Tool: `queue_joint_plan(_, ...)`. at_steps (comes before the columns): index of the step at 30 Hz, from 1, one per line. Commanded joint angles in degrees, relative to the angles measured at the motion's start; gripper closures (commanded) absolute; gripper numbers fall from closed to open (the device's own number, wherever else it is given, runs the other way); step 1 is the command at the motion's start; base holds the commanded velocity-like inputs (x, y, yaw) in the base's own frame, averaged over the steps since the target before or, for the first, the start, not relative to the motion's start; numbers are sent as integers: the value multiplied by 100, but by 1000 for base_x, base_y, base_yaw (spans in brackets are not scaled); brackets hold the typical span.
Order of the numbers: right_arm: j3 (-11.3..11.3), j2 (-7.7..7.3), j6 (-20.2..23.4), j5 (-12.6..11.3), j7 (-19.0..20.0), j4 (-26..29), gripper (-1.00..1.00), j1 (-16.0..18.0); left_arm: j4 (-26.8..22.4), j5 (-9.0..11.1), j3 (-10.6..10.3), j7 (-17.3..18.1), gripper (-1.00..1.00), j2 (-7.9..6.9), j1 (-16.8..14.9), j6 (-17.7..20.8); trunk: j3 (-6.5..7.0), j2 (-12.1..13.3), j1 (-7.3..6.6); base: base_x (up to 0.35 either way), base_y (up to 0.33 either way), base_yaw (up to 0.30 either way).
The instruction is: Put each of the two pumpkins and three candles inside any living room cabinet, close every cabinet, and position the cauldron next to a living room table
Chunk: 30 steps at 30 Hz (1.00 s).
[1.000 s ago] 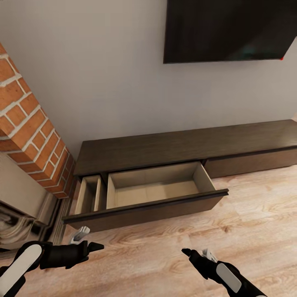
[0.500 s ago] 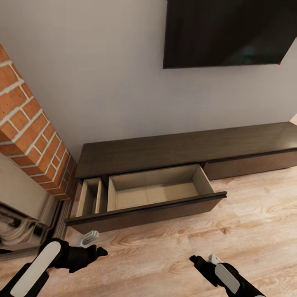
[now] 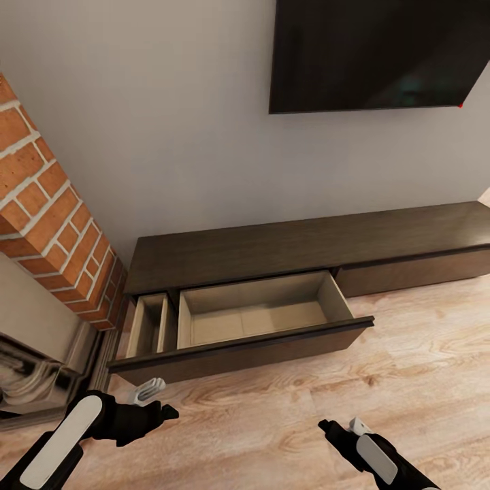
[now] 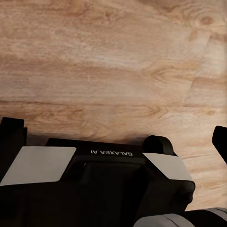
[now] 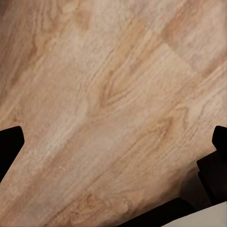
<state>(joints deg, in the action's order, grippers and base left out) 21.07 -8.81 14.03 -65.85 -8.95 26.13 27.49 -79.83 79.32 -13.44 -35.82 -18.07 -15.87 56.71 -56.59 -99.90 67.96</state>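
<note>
Head view looks down on the cabinet, a long low dark-brown unit standing against the grey wall under a wall-mounted black television. Its left drawer is pulled out over the wooden floor; the pale interior has a wide compartment on the right and a narrow divided one on the left, and nothing lies in either. The drawer front to the right is flush and closed. A brick fireplace rises at the left of the cabinet, touching or just beside its end. The left gripper hovers low over the floor just in front of the open drawer's left corner, its fingers spread wide and holding nothing. The right gripper hangs over bare floor farther right, well apart from the drawer; from above its state is unclear. Right wrist view shows two dark fingertips at opposite edges with floor between, so that gripper is spread wide and holds nothing.
</note>
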Motion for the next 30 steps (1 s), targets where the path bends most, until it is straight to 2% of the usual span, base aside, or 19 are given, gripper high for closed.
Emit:
queue_joint_plan(1, 39, -11, 6, -46, -46, 15, -100, 2, -6, 59, -9, -59, -100, -6, -4, -2, -4, -2, 0, 0, 0, 0)
queue_joint_plan(12, 36, -7, -53, -51, -46, 7, -100, 2, -7, 67, -9, -32, -100, -11, -4, 6, -4, -2, 0, -63, 0, -16)
queue_joint_plan(23, 29, 9, -170, -59, -42, 6, -100, 2, -41, 75, -17, -18, -100, -4, -4, 7, -4, -2, 0, -131, -41, -253)
queue_joint_plan(30, 27, 13, -176, -60, -13, 7, -100, 2, -42, 77, -18, -13, -100, -4, -4, 7, -18, -2, 0, -21, -10, -277)
